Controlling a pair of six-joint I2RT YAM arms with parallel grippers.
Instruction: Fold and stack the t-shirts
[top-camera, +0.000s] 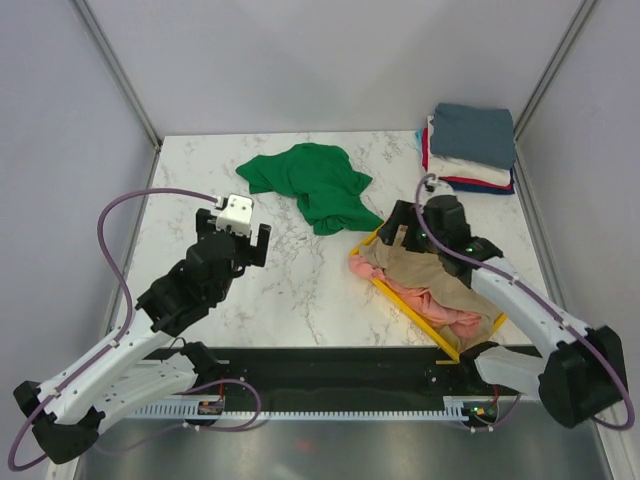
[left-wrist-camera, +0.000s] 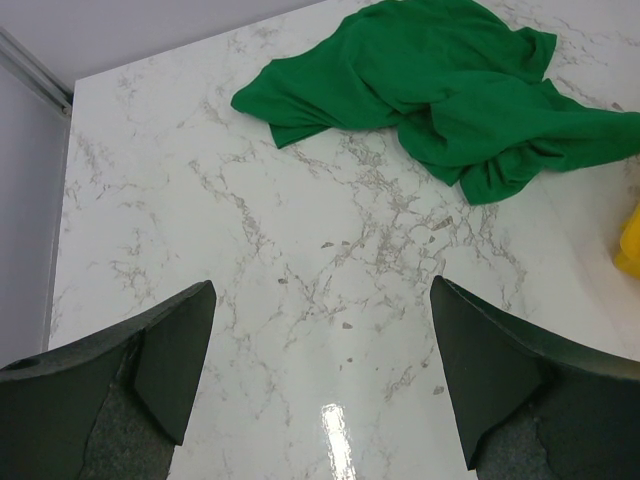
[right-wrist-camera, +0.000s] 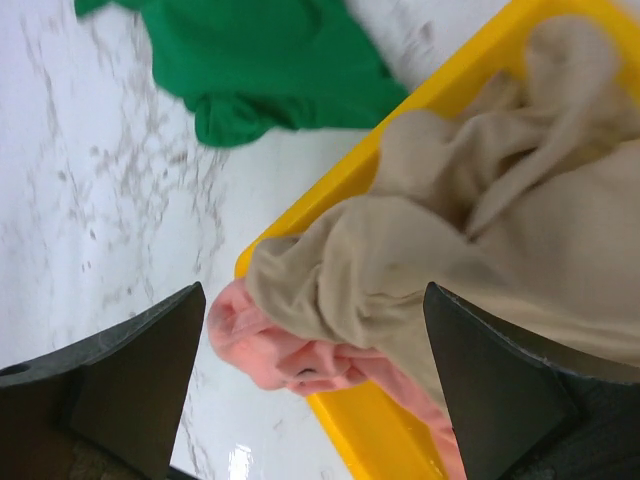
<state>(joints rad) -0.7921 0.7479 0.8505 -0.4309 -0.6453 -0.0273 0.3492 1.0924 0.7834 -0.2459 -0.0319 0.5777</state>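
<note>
Well, the green t-shirt (top-camera: 308, 185) lay crumpled at the desk's (top-camera: 300, 290) 12 o'clock, its long axis running from 10 to 4 o'clock. At its 8 o'clock the left gripper (top-camera: 236, 238) hovered, jaws apart and empty. Over in the yellow bin (right-wrist-camera: 375, 435), the right gripper (right-wrist-camera: 312, 290), jaws apart too, hung above the beige t-shirt (right-wrist-camera: 420, 250) and the salmon t-shirt (right-wrist-camera: 270, 345). The folded stack (top-camera: 470, 148) sat at 1 o'clock.
</note>
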